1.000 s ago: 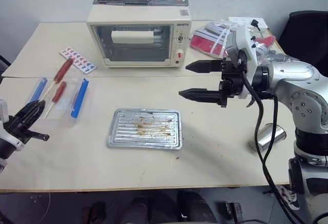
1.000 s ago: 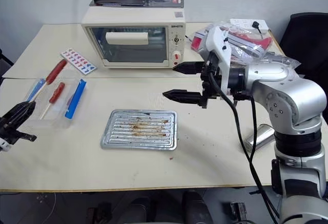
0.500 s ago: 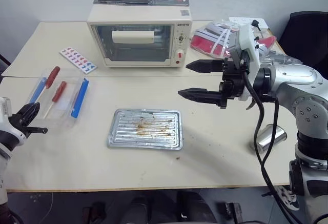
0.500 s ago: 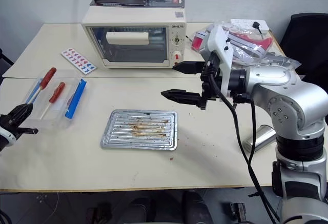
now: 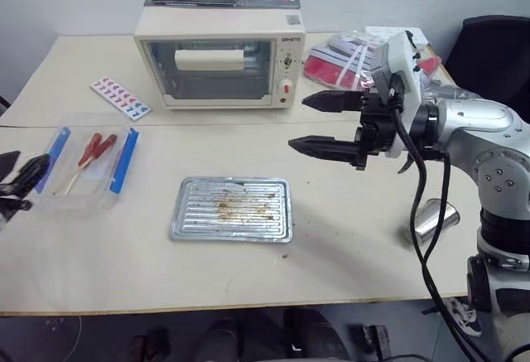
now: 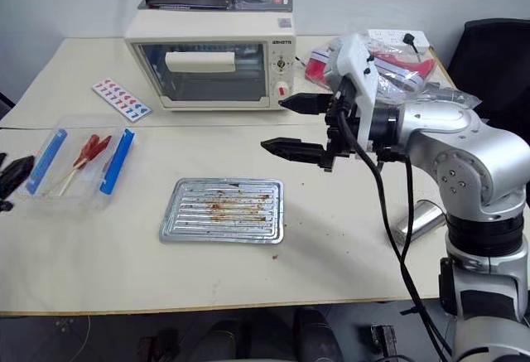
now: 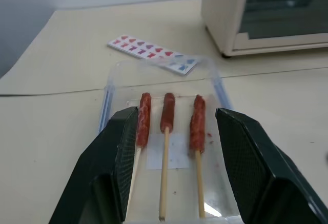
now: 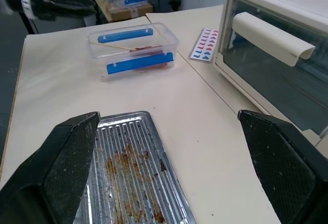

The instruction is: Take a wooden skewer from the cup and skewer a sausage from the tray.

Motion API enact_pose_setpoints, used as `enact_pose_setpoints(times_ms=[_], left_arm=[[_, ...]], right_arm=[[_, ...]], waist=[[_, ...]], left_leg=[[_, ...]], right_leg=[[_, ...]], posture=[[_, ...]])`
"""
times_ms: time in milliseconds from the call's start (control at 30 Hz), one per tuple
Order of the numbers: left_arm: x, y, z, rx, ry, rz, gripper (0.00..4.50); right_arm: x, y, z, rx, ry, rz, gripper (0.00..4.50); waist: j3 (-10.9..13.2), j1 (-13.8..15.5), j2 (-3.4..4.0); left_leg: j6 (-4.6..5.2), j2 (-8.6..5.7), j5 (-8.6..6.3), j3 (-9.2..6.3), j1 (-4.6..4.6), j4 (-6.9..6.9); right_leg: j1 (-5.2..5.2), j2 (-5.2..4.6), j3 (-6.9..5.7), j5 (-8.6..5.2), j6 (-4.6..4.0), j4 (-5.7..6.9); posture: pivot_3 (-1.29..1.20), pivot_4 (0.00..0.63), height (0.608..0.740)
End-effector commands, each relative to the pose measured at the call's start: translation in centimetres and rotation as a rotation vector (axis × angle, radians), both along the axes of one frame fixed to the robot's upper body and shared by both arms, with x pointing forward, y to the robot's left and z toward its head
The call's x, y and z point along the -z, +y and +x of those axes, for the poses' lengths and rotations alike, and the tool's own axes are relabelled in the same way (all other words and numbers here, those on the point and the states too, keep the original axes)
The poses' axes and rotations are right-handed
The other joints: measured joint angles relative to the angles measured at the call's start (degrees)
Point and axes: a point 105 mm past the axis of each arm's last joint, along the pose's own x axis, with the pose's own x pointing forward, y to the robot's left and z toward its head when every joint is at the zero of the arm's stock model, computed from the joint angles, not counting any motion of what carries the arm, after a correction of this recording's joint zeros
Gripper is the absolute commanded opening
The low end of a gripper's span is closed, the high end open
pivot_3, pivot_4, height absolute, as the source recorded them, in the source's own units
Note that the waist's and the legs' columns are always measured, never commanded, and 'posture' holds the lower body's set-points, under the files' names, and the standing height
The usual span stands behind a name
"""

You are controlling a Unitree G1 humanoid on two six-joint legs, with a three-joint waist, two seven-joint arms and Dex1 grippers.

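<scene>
Three dark red sausages [image 7: 167, 112] lie side by side in a clear box with blue sides [image 5: 58, 142], each on a wooden skewer [image 7: 164, 183]. My left gripper [image 7: 177, 119] is open just in front of that box, at the table's left edge, with nothing between its fingers. The ribbed silver tray [image 5: 232, 209] lies mid-table with brown grease stains and no sausage on it. My right gripper [image 5: 298, 122] hangs open above the table, to the right of the tray and pointing left. The metal cup [image 5: 431, 221] lies on its side near the right edge.
A cream toaster oven [image 5: 219, 55] with a flat pack on top stands at the back. A sheet of heart stickers [image 5: 120, 97] lies to its left, plastic bags [image 5: 356, 51] to its right. A black chair [image 5: 497, 47] stands past the right corner.
My left gripper has opened and drawn back to the left. The skewered sausage that leaned over the box's far rim now lies flat in the box. The right arm has kept still.
</scene>
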Motion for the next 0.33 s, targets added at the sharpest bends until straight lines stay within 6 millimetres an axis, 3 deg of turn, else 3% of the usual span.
enact_pose_setpoints(times_ms=[33,200,333], left_arm=[[-1.7,0.4,-3.7,0.007,-0.004,0.024,2.54],[-1.2,1.3,-6.6,-0.009,0.07,0.014,2.54],[-0.5,1.0,-6.7,0.002,0.093,0.015,2.54]], right_arm=[[-1.5,-0.6,-0.5,-0.025,-0.052,0.001,4.5],[-1.6,-1.1,-0.6,-0.063,-0.003,-0.001,4.5],[-1.1,-1.1,-0.6,-0.078,0.013,-0.012,4.5]], waist=[[0.0,-0.1,0.02],[0.0,0.0,0.02],[0.0,0.4,0.02]], left_leg=[[0.0,0.0,0.0,0.03,0.03,-0.02],[0.0,0.01,0.0,0.03,0.07,-0.06],[0.01,0.0,0.0,0.02,0.13,-0.06]], right_leg=[[0.01,-0.01,0.03,0.0,0.0,0.0],[0.02,0.0,0.02,-0.01,-0.02,-0.18],[0.1,-0.04,0.02,-0.01,-0.02,-0.21]], posture=[[0.0,0.15,0.74],[0.0,0.15,0.74],[0.0,0.15,0.74]])
